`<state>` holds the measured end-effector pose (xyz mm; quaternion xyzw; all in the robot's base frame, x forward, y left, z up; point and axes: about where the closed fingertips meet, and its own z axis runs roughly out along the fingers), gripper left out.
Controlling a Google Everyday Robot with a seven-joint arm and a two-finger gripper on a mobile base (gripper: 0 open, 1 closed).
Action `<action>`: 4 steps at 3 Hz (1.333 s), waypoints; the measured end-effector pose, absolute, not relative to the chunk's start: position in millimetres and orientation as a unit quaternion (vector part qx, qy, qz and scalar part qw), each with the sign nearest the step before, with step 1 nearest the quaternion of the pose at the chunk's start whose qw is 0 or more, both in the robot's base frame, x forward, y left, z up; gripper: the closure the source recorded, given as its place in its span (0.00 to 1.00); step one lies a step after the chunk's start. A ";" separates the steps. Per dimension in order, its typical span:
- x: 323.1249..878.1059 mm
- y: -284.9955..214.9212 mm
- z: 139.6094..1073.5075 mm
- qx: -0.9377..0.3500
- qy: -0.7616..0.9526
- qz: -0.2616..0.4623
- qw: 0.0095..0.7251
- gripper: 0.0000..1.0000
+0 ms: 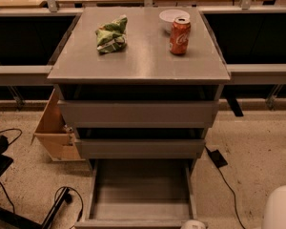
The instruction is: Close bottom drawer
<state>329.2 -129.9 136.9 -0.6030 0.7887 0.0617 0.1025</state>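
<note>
The grey metal cabinet point(138, 113) stands in the middle of the view. Its bottom drawer point(140, 190) is pulled out toward me, showing a plain grey tray interior with nothing in it. The drawer's flat front point(128, 223) lies at the bottom edge of the picture. Only a small white rounded part of my gripper point(193, 224) shows, at the bottom edge by the right end of the drawer front. The white arm point(279, 209) fills the bottom right corner. The two wider drawers above stick out slightly.
On the cabinet top lie a green crumpled bag point(112, 34), a red soda can point(179, 36) and a white bowl point(170, 17). A light wooden box point(55, 128) stands left of the cabinet. Black cables point(62, 199) and a black plug point(216, 157) lie on the speckled floor.
</note>
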 end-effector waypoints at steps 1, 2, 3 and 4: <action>351.3 -116.3 132.0 -0.613 0.777 0.049 0.134 1.00; 351.4 -116.1 131.9 -0.613 0.777 0.049 0.134 1.00; 356.9 -109.8 129.2 -0.618 0.772 0.050 0.141 1.00; 391.6 -99.0 131.7 -0.631 0.757 0.024 0.167 1.00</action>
